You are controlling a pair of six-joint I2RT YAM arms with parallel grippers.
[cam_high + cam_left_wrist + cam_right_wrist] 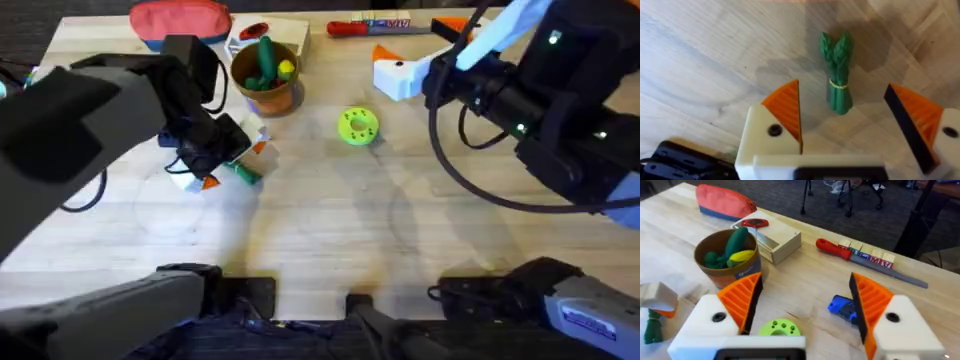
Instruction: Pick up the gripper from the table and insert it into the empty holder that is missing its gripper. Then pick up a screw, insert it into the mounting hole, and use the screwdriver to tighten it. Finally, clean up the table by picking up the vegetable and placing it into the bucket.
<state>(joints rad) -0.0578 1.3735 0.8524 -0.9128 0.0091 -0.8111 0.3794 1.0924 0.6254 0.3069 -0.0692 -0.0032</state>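
Hovering left claw [842, 137] spread above vegetable [837, 75], right claw [802, 305] spread, screwdriver [842, 307] mostly hidden behind its finger.

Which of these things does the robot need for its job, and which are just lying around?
For the job:
vegetable
bucket
blue screwdriver

Just lying about:
green ring
red-handled file
red pouch
box

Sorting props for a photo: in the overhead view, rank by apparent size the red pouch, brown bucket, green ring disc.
Largest to smallest:
1. soft red pouch
2. round brown bucket
3. green ring-shaped disc
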